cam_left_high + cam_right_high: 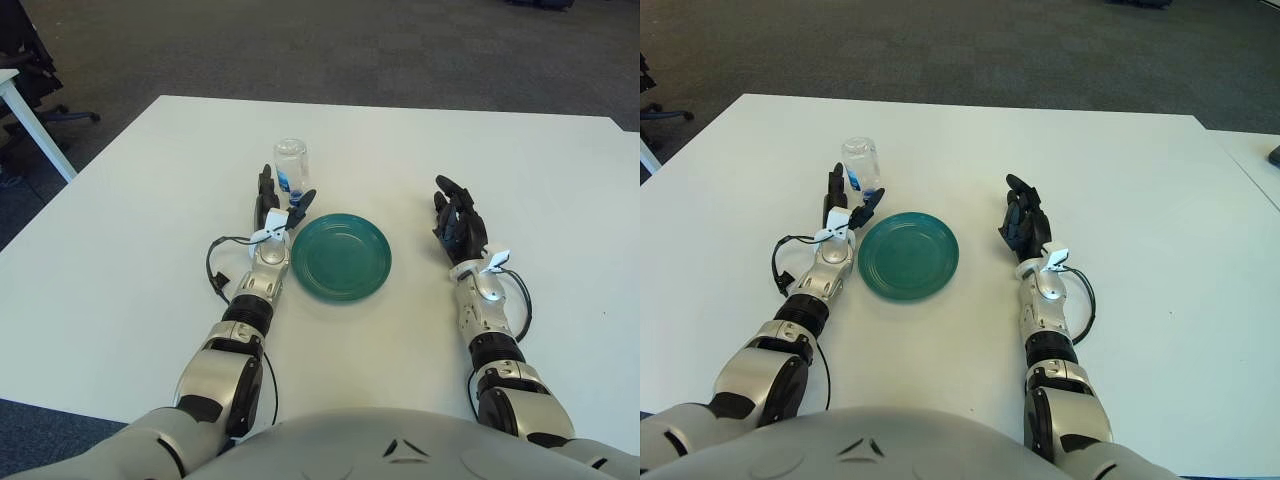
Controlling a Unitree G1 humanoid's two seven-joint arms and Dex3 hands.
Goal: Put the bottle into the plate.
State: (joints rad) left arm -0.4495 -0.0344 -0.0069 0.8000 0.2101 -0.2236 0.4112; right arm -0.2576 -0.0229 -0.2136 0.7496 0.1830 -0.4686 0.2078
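step: the reach for the bottle, by my reading; nothing is held and the plate has nothing in it.
left hand: the left hand (274, 207) sits left of the frame's centre, fingers spread apart and pointing toward the top of the frame, holding nothing. its fingertips (264, 179) come up around the lower part of the bottle; whether any of them touches it i cannot tell.
bottle: the bottle (291, 166) is clear with a blue patch low on its side, standing upside down just above the left hand, up and left of the plate.
plate: the green plate (341, 256) lies flat at the middle of the frame, its left rim just beside the left hand, apart from the bottle.
right hand: the right hand (1025, 226) is idle to the right of the plate, well clear of it, fingers loosely open and holding nothing.
table: the white table (520, 190) carries all of it.
next move: it likely calls for the left hand to go a little further up the frame, close around the bottle's body, then lift it and carry it down and right onto the plate.
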